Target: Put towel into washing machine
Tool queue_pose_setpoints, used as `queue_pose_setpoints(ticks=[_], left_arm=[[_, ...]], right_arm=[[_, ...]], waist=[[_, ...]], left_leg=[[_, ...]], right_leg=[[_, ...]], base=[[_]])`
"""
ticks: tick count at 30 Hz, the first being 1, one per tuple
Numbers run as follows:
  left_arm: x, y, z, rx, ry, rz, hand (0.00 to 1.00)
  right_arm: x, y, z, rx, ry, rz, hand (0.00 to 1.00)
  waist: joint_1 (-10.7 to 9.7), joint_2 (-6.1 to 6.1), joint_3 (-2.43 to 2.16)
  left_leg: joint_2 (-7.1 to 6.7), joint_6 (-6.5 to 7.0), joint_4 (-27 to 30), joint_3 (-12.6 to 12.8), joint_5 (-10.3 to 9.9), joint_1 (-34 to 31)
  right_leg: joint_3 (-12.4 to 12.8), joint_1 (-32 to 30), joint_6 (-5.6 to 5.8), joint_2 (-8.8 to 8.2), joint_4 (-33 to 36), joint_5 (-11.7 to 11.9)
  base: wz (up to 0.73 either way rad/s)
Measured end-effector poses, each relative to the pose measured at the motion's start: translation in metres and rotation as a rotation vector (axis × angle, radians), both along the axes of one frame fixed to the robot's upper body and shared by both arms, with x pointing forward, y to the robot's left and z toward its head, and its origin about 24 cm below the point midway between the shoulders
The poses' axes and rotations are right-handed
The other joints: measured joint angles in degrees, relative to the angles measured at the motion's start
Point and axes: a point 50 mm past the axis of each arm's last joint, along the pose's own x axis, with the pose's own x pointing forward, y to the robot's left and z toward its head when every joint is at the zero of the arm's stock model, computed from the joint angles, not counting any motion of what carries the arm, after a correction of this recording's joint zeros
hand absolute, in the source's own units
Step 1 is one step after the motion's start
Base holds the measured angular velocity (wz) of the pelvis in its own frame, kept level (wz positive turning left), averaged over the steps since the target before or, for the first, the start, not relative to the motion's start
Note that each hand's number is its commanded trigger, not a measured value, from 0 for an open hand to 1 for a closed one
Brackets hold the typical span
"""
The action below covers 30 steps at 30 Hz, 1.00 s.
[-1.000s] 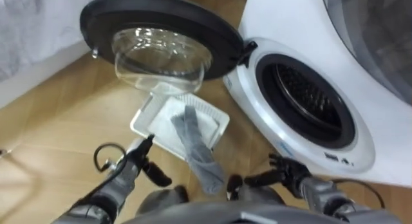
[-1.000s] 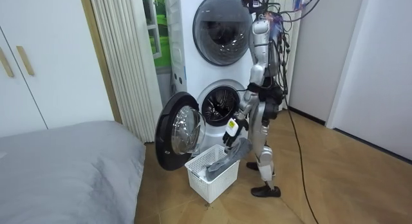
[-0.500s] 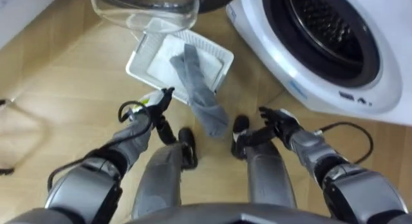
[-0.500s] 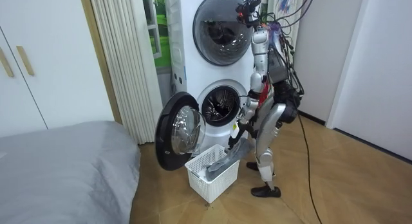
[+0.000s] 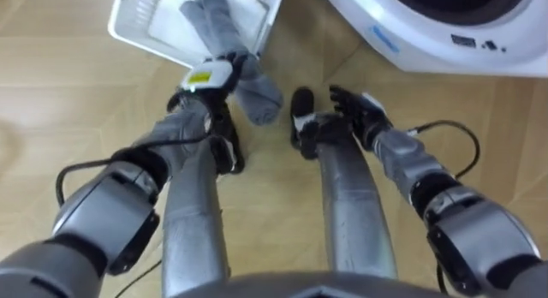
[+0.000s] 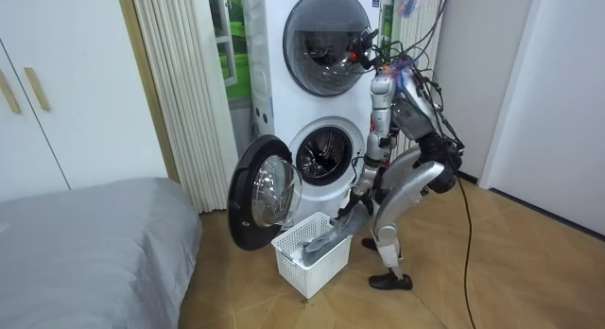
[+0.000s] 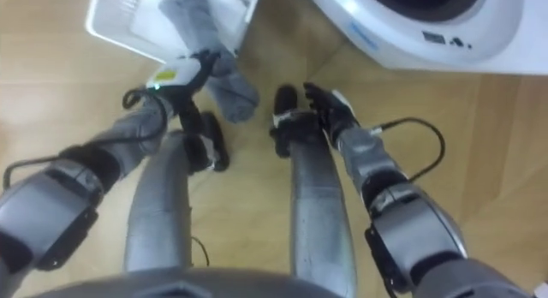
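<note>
A grey towel [image 5: 255, 92] lies in a white laundry basket [image 5: 128, 28] and sticks out over its near rim, above the wooden floor. My left hand [image 5: 205, 82] is down at that rim, right beside the towel, with its fingers stretched toward the cloth. To its right, my right hand [image 5: 355, 114] is open with fingers spread and holds nothing, a short way from the towel's end. The washing machine [image 5: 445, 32] stands at the upper right. In the room view I stand bent forward over the basket [image 6: 307, 263], in front of the open drum [image 6: 319, 154].
The machine's round door [image 6: 257, 192] stands open to the room view's left, just behind the basket. A second machine [image 6: 326, 36] is stacked above. A grey bed [image 6: 95, 234] and a pleated curtain [image 6: 180, 83] lie further left.
I have bent further forward, so the eye views have tipped down toward my legs and the floor. My left hand has come down to the towel at the basket's rim.
</note>
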Motion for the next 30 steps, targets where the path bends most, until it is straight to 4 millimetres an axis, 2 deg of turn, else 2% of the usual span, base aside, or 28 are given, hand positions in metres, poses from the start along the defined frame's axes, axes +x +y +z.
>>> queue_pose_setpoints(ticks=[4,9,17,18,19,20,24,30], left_arm=[[0.010,0.000,0.012,0.049,-0.073,-0.036,0.00],[0.020,-0.002,0.027,0.079,-0.156,-0.075,0.00],[0.025,-0.004,0.036,0.114,-0.219,-0.126,0.00],[0.026,-0.003,0.037,0.134,-0.222,-0.140,0.23],[0.027,-0.004,0.038,0.151,-0.228,-0.157,0.64],[0.027,-0.004,0.039,0.157,-0.230,-0.164,1.00],[0.030,-0.004,0.043,0.168,-0.232,-0.174,1.00],[0.031,-0.009,0.042,0.208,-0.196,-0.223,1.00]], right_arm=[[0.007,-0.001,0.008,-0.014,-0.035,0.028,0.00],[0.014,0.008,0.016,0.010,-0.075,0.049,0.00],[0.019,0.016,0.022,0.048,-0.105,0.076,0.00],[0.020,0.018,0.024,0.043,-0.110,0.092,0.00],[0.022,0.020,0.026,0.044,-0.116,0.103,0.00],[0.023,0.020,0.027,0.043,-0.119,0.106,0.00],[0.030,0.024,0.034,0.050,-0.137,0.119,0.00],[0.035,0.032,0.039,0.108,-0.153,0.097,0.00]], waist=[[-0.02,0.01,0.01],[-0.14,-0.03,0.01],[-2.56,-0.51,0.26],[-2.85,-0.74,0.38],[-3.09,-0.94,0.51],[-3.15,-1.04,0.56],[-4.18,-1.88,1.01],[-4.92,-2.49,1.11]], left_leg=[[0.88,-0.11,1.71,0.01,-0.39,-3.33],[0.87,-0.16,2.74,-0.09,-0.59,-6.59],[0.83,0.09,3.57,-0.36,-1.10,-8.53],[0.92,0.02,4.05,-0.40,-1.41,-8.88],[0.97,0.03,4.17,-0.42,-1.48,-9.29],[0.97,0.04,4.19,-0.51,-1.48,-9.47],[0.91,0.16,4.19,-0.59,-1.54,-10.14],[0.82,0.31,4.16,-0.63,-1.67,-10.33]], right_leg=[[-0.17,-3.01,-0.34,0.93,0.92,0.16],[-0.56,-6.44,-0.88,0.50,2.39,-0.05],[-0.83,-8.29,-0.85,0.07,3.49,-0.90],[-0.82,-8.70,-0.89,0.03,3.80,-1.08],[-0.83,-9.07,-0.90,0.02,3.87,-1.10],[-0.82,-9.24,-0.90,0.03,3.88,-1.09],[-0.86,-9.80,-0.82,-0.01,3.86,-1.14],[-0.86,-9.92,-0.64,-0.13,3.73,-1.24]], base=[[-0.11],[0.00],[0.00],[-0.04],[-0.06],[0.00],[0.00],[0.00]])
